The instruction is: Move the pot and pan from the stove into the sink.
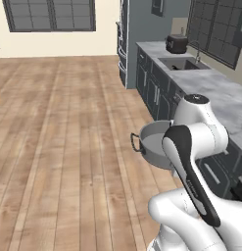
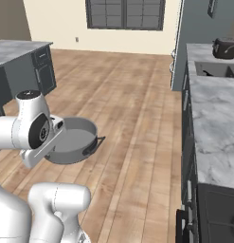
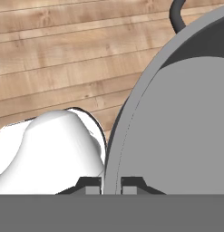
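Silver-grey round metal pot (image 1: 153,142) held up in the air over the wooden plank floor (image 1: 63,147), level, open side up, dark loop handle pointing away from the arm. Gripper (image 3: 110,185) clamped on the pot's rim: hand view shows one dark fingertip (image 3: 90,185) outside the wall, the other inside. Pot partly hidden behind the white arm in both base views. Rectangular grey steel sink (image 1: 180,63) set in the grey marble tabletop (image 1: 225,95), well apart from the pot, far along the cabinet run. Dark toaster-like appliance (image 1: 176,44) stands just past the sink.
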